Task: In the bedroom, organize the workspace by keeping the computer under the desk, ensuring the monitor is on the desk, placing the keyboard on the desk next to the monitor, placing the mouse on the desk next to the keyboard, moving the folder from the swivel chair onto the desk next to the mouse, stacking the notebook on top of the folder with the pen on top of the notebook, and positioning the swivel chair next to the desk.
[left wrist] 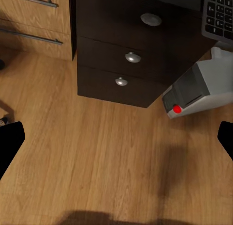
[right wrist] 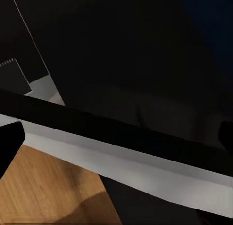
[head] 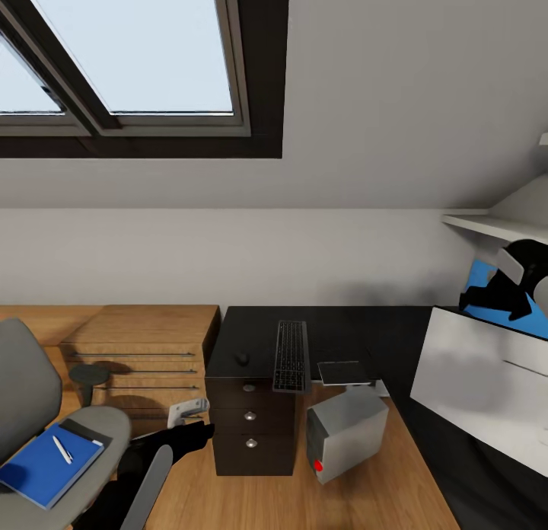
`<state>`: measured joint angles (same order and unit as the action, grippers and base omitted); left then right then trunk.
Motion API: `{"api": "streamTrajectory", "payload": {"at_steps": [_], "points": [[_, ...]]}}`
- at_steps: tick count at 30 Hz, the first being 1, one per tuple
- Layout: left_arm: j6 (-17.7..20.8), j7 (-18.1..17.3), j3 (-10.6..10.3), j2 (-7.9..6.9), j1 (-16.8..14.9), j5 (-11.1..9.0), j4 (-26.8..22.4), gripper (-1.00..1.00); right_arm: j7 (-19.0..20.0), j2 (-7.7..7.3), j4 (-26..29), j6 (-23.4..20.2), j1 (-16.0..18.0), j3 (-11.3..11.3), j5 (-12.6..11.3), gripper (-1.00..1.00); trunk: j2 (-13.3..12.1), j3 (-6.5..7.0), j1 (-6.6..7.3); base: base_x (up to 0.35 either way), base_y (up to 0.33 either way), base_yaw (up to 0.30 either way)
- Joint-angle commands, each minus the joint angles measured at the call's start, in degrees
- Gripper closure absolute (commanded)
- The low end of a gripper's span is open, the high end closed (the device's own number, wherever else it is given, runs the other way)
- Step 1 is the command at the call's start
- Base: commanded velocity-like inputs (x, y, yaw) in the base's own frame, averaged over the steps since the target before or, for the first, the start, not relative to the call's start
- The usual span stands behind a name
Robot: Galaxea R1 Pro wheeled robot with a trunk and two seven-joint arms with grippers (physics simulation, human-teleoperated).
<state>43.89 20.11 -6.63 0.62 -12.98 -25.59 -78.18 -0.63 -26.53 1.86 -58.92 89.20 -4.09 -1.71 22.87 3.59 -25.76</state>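
Observation:
The black desk (head: 251,332) carries the keyboard (head: 291,355), the mouse (head: 242,357) to its left, and a dark grey rectangle with a pale edge (head: 342,371), the notebook by its look. The computer (head: 346,435) (left wrist: 204,87) stands skewed on the floor beside the drawers. On the swivel chair (head: 30,378), bottom left, lies the blue folder (head: 46,465) with the pen (head: 62,448) on it. A large pale panel at the right, apparently the monitor (head: 479,393) seen from behind, stands under my right gripper (head: 495,301) (right wrist: 116,137), which is open over its top edge. My left gripper (head: 186,412) (left wrist: 116,142) hangs open over the floor.
A light wooden drawer chest (head: 144,347) stands left of the desk, with the swivel chair's dark armrest (head: 89,375) in front of it. Skylight windows (head: 129,50) sit in the sloped ceiling. A white shelf (head: 495,225) and a blue wall panel (head: 478,280) are at the right.

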Motion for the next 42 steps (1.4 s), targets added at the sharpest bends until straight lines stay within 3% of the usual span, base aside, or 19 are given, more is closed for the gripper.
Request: {"api": "streamTrajectory", "payload": {"at_steps": [1, 14, 42], "points": [[0.1, 0.5, -0.1, 0.00, 0.0, -0.6, 0.0, -1.00, 0.0, -0.01, 0.0, -0.2, 0.0, -0.4, -0.2, -1.00, 0.0, -0.03, -0.02, 0.000, 0.000, 0.000], [0.1, 0.5, -0.1, 0.00, 0.0, -0.6, -0.4, -1.00, 0.1, -0.01, -0.4, -0.2, 0.0, -2.0, -0.3, -1.00, 0.0, -0.03, -0.02, -0.003, 0.000, 0.000], [0.1, 0.5, -0.1, 0.00, 0.0, -0.6, -0.4, -1.00, 0.2, -0.01, -0.3, -0.2, 0.0, -2.8, -0.2, -1.00, 0.0, -0.03, -0.02, -0.143, 0.000, 0.000]]}}
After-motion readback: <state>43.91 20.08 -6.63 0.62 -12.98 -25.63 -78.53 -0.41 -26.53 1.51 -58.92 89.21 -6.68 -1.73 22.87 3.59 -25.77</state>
